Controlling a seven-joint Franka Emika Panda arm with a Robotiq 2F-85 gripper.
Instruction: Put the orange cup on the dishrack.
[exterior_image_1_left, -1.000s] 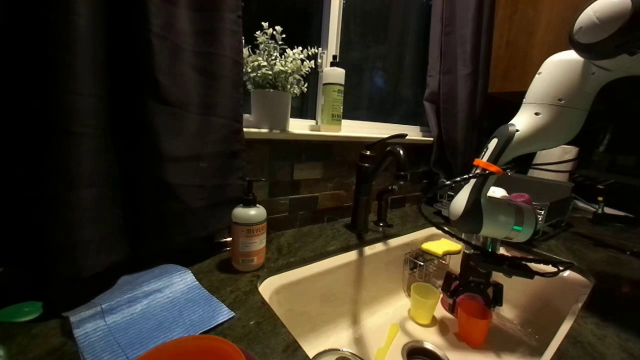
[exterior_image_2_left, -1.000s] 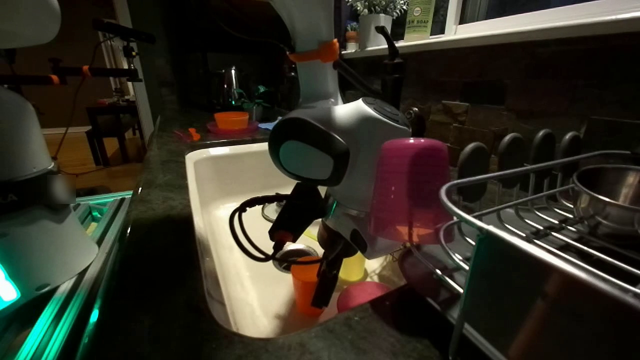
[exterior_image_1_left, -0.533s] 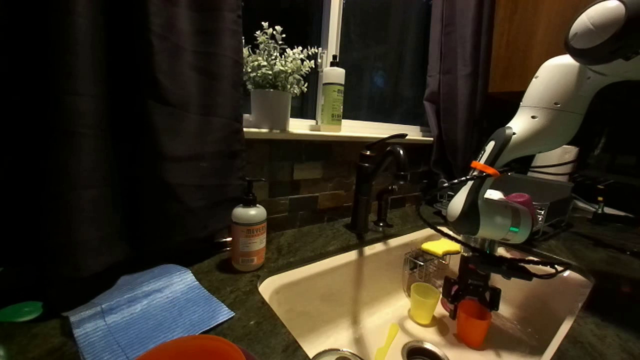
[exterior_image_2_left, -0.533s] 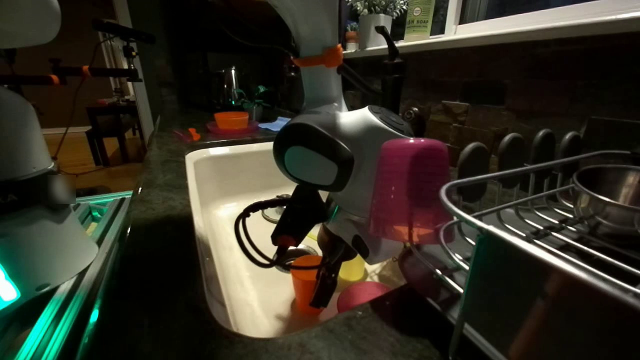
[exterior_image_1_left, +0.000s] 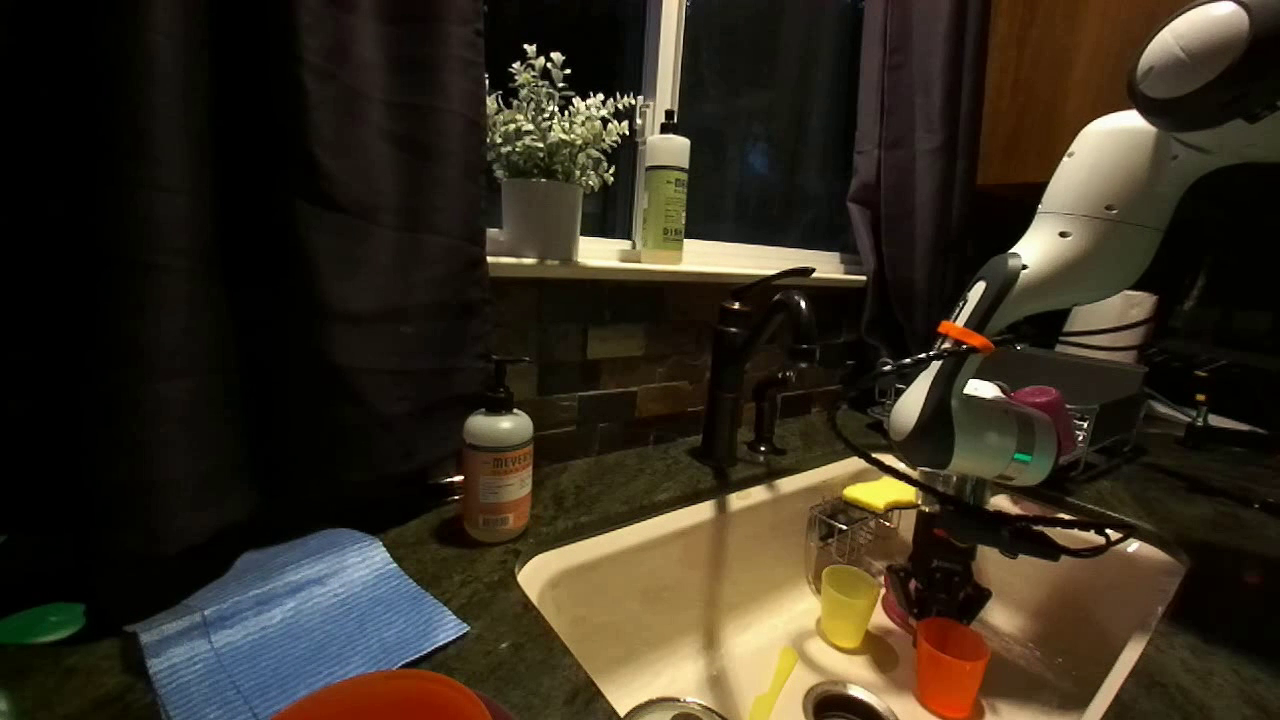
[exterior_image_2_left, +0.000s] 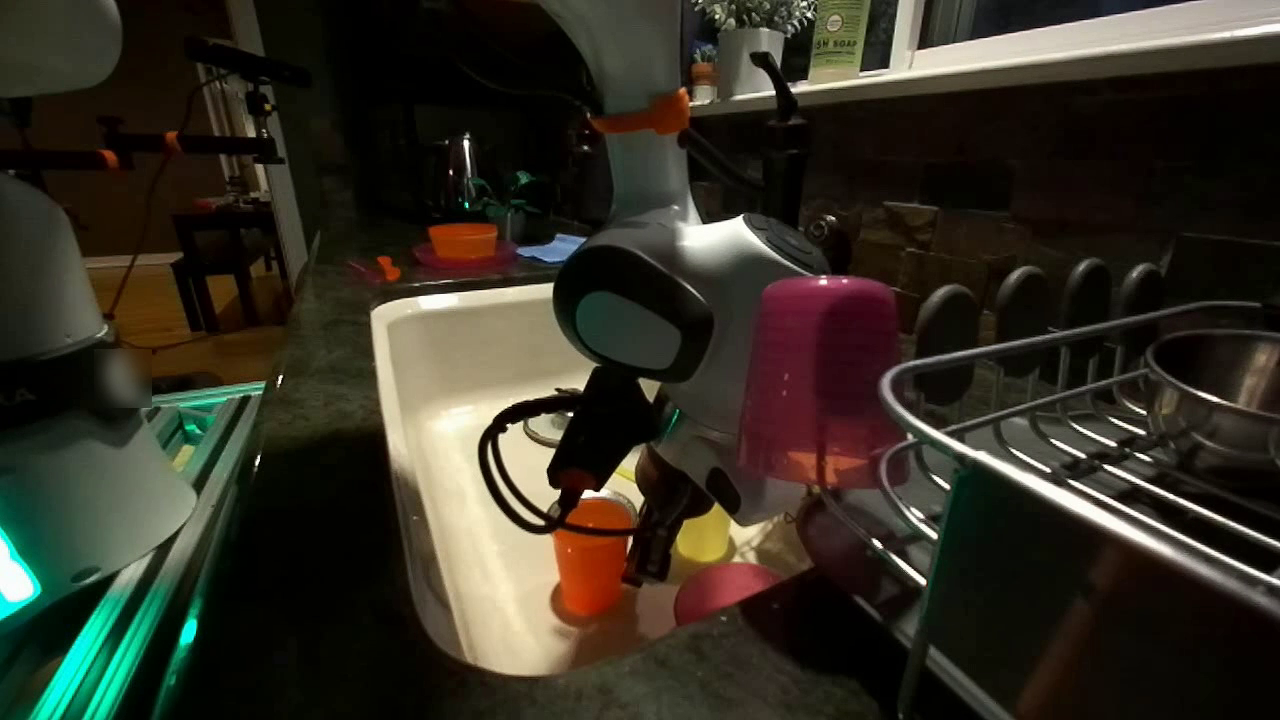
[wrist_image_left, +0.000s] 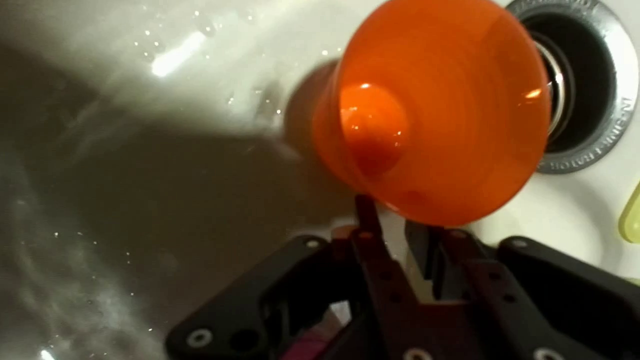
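1. Finding orange cup (exterior_image_1_left: 951, 668) standing in the sink (exterior_image_1_left: 640, 600), lower right of the frame in an exterior view; awaiting transfer to the dishrack (exterior_image_2_left: 1100, 520), right side of an exterior view.
2. Finding gripper (wrist_image_left: 392, 220), bottom centre of the wrist view, standing together but for a narrow gap, just beside the cup, clamping nothing visible.
3. Judging grip as not yet made; recommending spreading wide, straddling one cup wall, then squeezing lightly.
4. Avoiding nudging the cup toward the drain (wrist_image_left: 585, 85), upper right there.
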